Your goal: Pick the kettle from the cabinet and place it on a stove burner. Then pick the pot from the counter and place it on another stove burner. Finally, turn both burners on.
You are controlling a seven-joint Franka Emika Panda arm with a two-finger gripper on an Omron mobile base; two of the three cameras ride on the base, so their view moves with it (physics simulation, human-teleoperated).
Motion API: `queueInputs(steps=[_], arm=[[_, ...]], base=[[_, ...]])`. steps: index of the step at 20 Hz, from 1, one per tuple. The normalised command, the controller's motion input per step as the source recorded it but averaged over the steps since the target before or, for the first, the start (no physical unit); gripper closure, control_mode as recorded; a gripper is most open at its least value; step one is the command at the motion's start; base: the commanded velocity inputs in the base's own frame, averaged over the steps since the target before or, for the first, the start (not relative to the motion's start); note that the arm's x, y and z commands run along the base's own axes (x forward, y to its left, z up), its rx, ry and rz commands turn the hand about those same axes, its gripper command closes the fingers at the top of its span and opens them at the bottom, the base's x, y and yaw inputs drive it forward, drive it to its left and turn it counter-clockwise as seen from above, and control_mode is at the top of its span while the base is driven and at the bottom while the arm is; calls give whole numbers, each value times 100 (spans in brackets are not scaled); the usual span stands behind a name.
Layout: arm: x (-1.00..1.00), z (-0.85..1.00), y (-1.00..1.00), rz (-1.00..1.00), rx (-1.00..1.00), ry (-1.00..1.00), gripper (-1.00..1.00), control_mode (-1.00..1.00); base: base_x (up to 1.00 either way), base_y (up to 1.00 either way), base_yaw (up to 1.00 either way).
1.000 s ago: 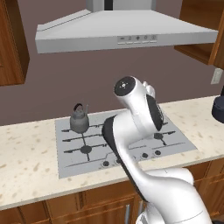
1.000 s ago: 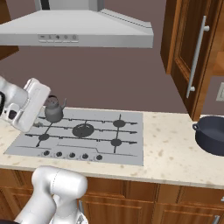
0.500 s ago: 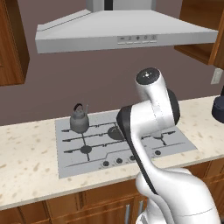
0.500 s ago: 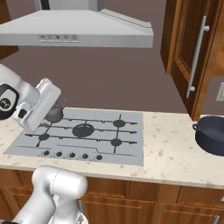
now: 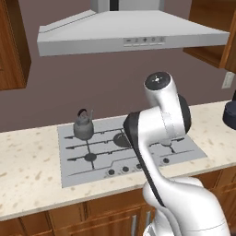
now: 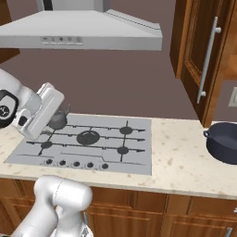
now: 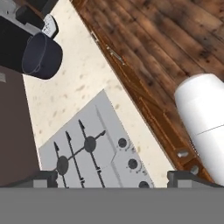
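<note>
Already the kettle (image 5: pixel 83 127) sits on a rear burner (image 5: pixel 83 134); the pot (image 6: pixel 224 142) waits on the tabletop (image 6: pixel 185 162); pincer (image 7: pixel 112 178) fingers stand apart

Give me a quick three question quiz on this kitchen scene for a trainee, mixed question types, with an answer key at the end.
1. True or false: the kettle already stands on a burner of the cooktop.
2. Multiple choice: where is the pot? A) on a front burner B) on the counter to the right of the cooktop C) inside the cabinet
3. Fill in: in the hand view, the pot sits on the ____, off the cooktop.

Key: 1 true; 2 B; 3 counter.
</note>
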Motion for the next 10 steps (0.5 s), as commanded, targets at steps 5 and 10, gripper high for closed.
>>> queueInputs(steps=[5, 10], arm=[[0, 0, 0, 0, 0, 0, -100, 100], [0, 0, 0, 0, 0, 0, -100, 100]], base=[[-34, -34, -4], [-28, -52, -4]])
